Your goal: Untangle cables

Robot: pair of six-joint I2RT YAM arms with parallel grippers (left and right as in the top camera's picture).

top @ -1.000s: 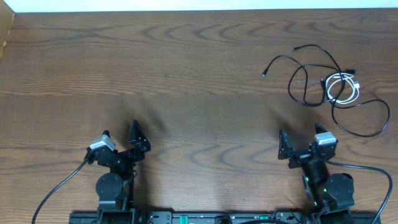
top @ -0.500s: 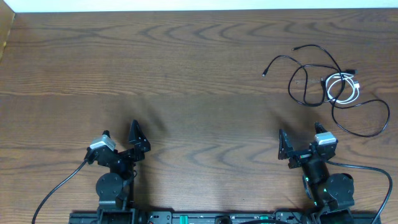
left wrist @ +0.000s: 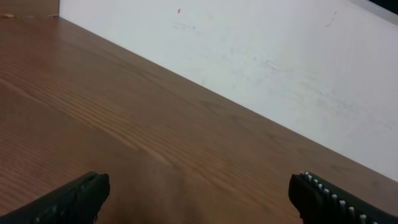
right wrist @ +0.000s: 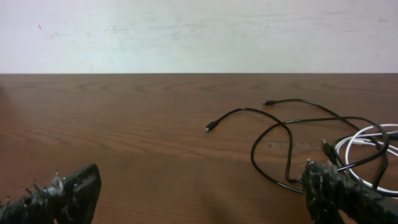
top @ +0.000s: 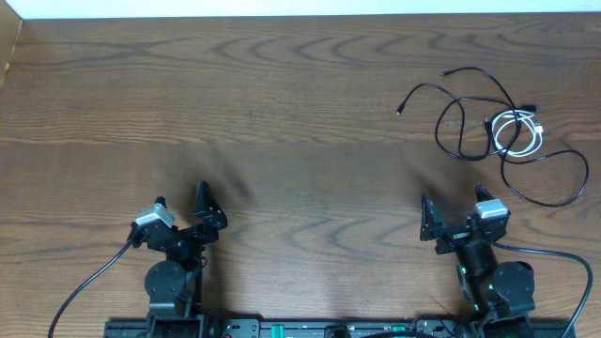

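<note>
The cables lie in a loose tangle at the table's back right: black cables (top: pixel 481 111) loop over one another, and a short white looped cable (top: pixel 516 131) sits inside them. In the right wrist view the black cables (right wrist: pixel 280 134) and the white cable (right wrist: pixel 367 146) lie ahead, right of centre. My right gripper (top: pixel 454 208) (right wrist: pixel 199 193) stands open near the front edge, a short way in front of the tangle, holding nothing. My left gripper (top: pixel 180 207) (left wrist: pixel 199 196) is open too, at the front left, far from the cables, with bare wood between its fingers.
A thick black wire (top: pixel 89 282) runs from the left arm's wrist and another (top: pixel 563 258) from the right arm's. A white wall (right wrist: pixel 199 34) borders the table's far edge. A cardboard edge (top: pixel 11 47) shows at the back left corner.
</note>
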